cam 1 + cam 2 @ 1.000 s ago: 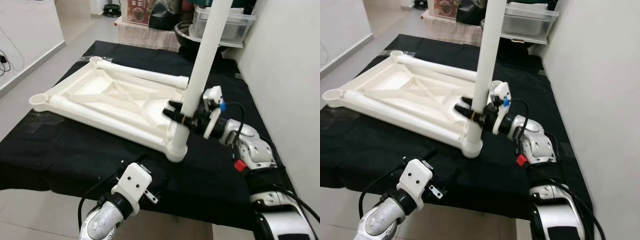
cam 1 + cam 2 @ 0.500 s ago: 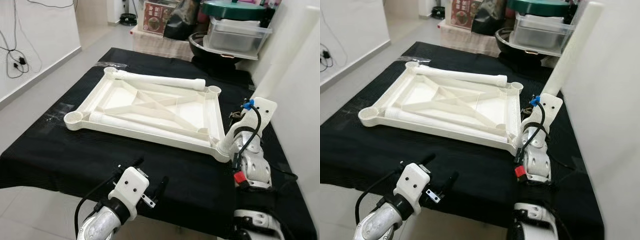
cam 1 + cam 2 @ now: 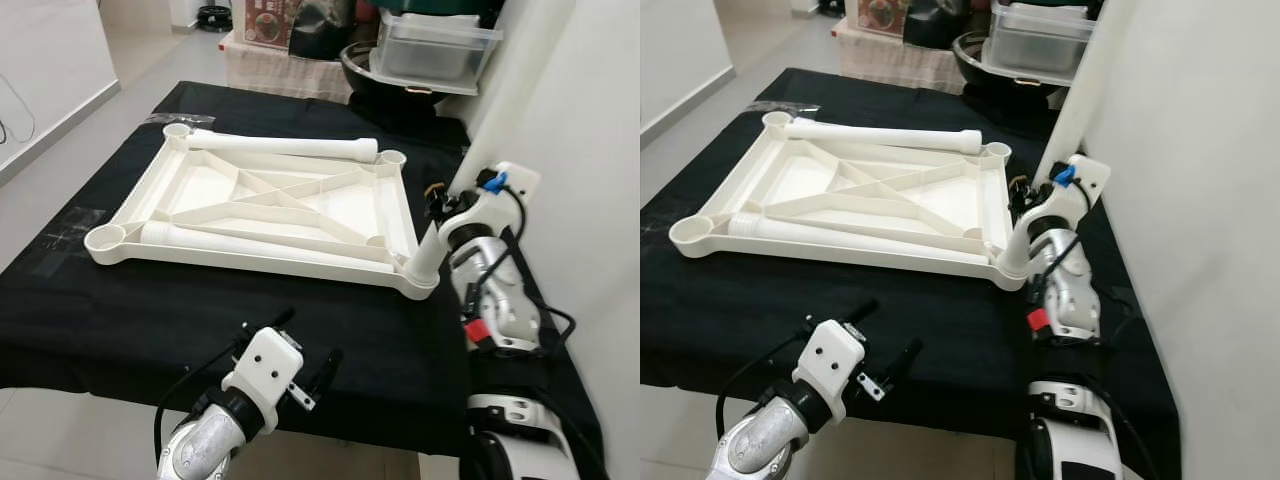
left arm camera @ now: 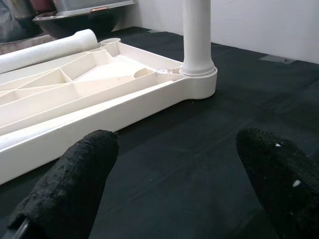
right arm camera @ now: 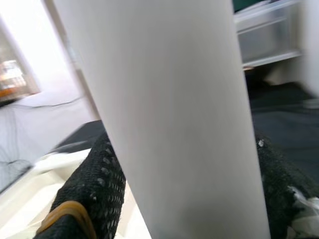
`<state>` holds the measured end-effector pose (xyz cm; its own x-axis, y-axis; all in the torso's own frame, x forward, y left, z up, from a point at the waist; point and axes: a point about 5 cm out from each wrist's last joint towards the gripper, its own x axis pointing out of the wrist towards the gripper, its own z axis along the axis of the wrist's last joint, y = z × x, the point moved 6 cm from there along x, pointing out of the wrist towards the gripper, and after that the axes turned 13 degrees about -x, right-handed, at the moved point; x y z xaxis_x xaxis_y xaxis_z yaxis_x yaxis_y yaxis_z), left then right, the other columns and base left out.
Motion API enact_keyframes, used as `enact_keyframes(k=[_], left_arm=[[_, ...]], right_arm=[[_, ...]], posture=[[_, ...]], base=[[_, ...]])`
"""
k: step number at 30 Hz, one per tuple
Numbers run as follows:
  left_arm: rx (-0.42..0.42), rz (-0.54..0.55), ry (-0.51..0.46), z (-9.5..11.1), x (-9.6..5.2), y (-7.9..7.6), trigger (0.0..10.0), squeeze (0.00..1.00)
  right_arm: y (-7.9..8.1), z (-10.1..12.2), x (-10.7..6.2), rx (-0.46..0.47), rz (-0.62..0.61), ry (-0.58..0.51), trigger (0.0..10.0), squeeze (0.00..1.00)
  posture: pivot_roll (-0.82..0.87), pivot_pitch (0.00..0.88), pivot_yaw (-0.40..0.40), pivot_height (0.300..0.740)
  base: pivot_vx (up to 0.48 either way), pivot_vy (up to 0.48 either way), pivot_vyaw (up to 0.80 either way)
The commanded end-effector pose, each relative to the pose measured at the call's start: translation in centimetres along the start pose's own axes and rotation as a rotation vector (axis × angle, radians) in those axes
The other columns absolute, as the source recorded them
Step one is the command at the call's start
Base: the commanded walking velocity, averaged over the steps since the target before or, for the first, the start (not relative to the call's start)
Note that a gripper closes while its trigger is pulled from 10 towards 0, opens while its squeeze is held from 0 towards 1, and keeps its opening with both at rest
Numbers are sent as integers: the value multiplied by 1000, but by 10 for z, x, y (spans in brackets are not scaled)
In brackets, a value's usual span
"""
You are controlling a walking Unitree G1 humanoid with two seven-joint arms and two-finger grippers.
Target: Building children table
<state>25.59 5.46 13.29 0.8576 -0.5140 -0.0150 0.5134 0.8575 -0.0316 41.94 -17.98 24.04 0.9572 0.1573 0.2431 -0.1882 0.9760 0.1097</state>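
A long white plastic tube leg [image 3: 497,105], judged light, stiff and smooth, is clenched low by the right hand [image 3: 447,203] in the near right corner socket of the upturned white ribbed plastic tabletop [image 3: 262,203] on the black-draped bench [image 3: 120,320], the left hand [image 4: 174,189] released nearby.

The table frame [image 3: 270,210] lies flat on the bench [image 3: 120,310], with two loose legs [image 3: 285,146] resting in it along its far and near sides. A third leg [image 3: 478,140] stands in the frame's near right corner socket, the right gripper [image 3: 440,205] around it. The left gripper [image 3: 305,345] hangs at the bench's near edge. A bin [image 3: 432,50] sits behind
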Motion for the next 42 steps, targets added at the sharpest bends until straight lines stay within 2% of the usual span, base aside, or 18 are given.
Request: enact_keyframes(k=[1,3,5,6,8,9,16,17,18,22,26,28,32,33,34,35,38,42], left_arm=[[-10,0,16,-4,-1,-1,10000,0],[-10,0,16,-4,-1,-1,10000,0],[-11,0,15,-4,-1,-1,10000,0],[-11,0,15,-4,-1,-1,10000,0],[-10,1,16,-4,-1,-1,10000,0],[-9,2,16,-4,-1,-1,10000,0],[-9,3,17,-4,-2,-1,10000,0],[-9,3,17,-4,-2,-1,10000,0],[-9,3,17,-4,-2,-1,10000,0],[-9,2,19,-5,-3,-1,10000,0],[-9,1,22,-6,-4,-1,10000,0],[-9,1,22,-6,-4,-1,10000,0],[-10,-8,25,-6,-3,-1,10000,0],[-10,-8,25,-6,-3,-1,10000,0],[-9,-9,25,-6,-2,-1,10000,0],[-9,-9,25,-6,-2,-1,10000,0],[-7,-9,24,-6,-2,0,10000,0],[-6,-7,23,-6,-2,0,10000,0]], right_arm=[[26,2,-1,48,218,5,10000,0],[26,2,-1,48,218,5,10000,0],[54,-4,-28,52,601,74,10000,0],[54,-4,-28,52,601,74,10000,0],[84,-15,-66,37,950,154,10000,0],[93,-20,-78,39,1044,184,10000,0],[106,-27,-79,39,1120,196,10000,0],[109,-28,-75,14,1117,178,0,0],[109,-28,-75,14,1117,178,0,0],[110,-30,-58,-4,1034,160,0,0],[83,-32,-32,-97,790,153,0,0],[83,-32,-32,-97,790,153,0,0],[1,-49,-6,-211,164,252,0,0],[1,-49,-6,-211,164,252,0,0],[-31,-52,-9,-242,-85,289,0,0],[-31,-52,-9,-242,-85,289,0,0],[-61,-60,-28,-268,-391,344,0,0],[-64,-63,-41,-281,-505,362,0,0]], posture=[[97,64,-122,740],[97,64,-122,740],[101,65,-123,740],[101,65,-123,740],[106,65,-126,740],[106,65,-126,740],[112,61,-125,740],[116,58,-124,740],[116,58,-124,740],[116,57,-124,740],[109,49,-119,740],[109,49,-119,740],[101,53,-109,740],[101,53,-109,740],[98,59,-106,740],[98,59,-106,740],[98,61,-112,740],[106,63,-116,740]], base=[[0,0,0],[0,0,0],[0,0,0],[0,0,0],[0,0,0],[0,0,0],[0,0,0],[0,0,0],[0,0,0],[0,0,0],[0,0,0],[0,0,0],[0,0,0],[0,0,0],[0,0,0],[0,0,0],[0,0,0],[0,0,0]])
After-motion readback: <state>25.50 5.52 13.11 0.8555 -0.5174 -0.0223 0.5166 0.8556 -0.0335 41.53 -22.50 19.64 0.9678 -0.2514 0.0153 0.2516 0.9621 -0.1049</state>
